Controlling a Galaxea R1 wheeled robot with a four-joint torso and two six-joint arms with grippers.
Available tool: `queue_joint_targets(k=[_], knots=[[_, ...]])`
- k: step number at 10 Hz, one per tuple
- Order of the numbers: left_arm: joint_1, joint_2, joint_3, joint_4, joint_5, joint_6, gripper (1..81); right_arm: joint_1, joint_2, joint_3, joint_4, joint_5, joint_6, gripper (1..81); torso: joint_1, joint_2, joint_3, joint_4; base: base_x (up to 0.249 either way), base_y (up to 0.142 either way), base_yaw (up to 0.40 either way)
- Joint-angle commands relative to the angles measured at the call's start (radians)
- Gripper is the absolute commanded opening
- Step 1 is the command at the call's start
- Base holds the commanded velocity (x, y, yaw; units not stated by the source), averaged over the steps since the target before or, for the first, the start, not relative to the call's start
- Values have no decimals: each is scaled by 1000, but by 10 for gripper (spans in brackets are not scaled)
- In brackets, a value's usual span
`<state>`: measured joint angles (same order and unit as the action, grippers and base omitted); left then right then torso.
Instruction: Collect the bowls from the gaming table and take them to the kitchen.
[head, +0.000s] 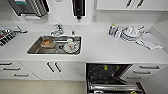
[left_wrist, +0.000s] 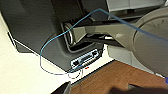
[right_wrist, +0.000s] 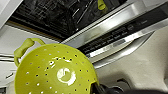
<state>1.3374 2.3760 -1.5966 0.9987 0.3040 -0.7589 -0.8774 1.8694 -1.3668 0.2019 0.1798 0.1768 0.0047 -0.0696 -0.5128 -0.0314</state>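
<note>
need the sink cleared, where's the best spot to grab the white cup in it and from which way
Judging by the head view, take the cup by its rim from straight above. It seems to stand upright on a plate near the sink's right end, mouth up, so a claw could close across the rim. The sink walls and the faucet behind block a side approach. Whether it has a handle is too blurred to tell.

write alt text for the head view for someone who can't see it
A white kitchen countertop seen from above, with a steel sink holding dishes. Under the counter to the right, a dishwasher stands open; more dishes and a cloth lie at the counter's right.
</note>
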Motion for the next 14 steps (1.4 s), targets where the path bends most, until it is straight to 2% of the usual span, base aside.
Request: queue_joint_targets(k=[1, 3, 5, 7, 10, 12, 14], knots=[[130, 83, -252, 52, -248, 13, 811, 207, -57, 81, 80, -71, 20, 10, 0, 0, 0, 0, 0, 0, 0], [190, 160, -437, 52, -377, 12, 811, 249, -17, 86, 119, -60, 20, 10, 0, 0, 0, 0, 0, 0, 0], [230, 207, -551, 52, -431, 10, 811, 267, 54, 22, 135, -37, 20, 10, 0, 0, 0, 0, 0, 0, 0], [249, 214, -566, 51, -436, 12, 811, 292, 132, -30, 145, -39, 30, 10, 0, 0, 0, 0, 0, 0, 0], [260, 220, -568, 49, -447, 10, 811, 315, 279, -187, 146, -51, 73, 10, 0, 0, 0, 0, 0, 0, 0], [260, 226, -568, 47, -447, 10, 811, 341, 323, -244, 148, -57, 87, 10, 0, 0, 0, 0, 0, 0, 0], [260, 235, -568, 51, -445, 7, 811, 379, 362, -302, 146, -103, 124, 10, 0, 0, 0, 0, 0, 0, 0]])
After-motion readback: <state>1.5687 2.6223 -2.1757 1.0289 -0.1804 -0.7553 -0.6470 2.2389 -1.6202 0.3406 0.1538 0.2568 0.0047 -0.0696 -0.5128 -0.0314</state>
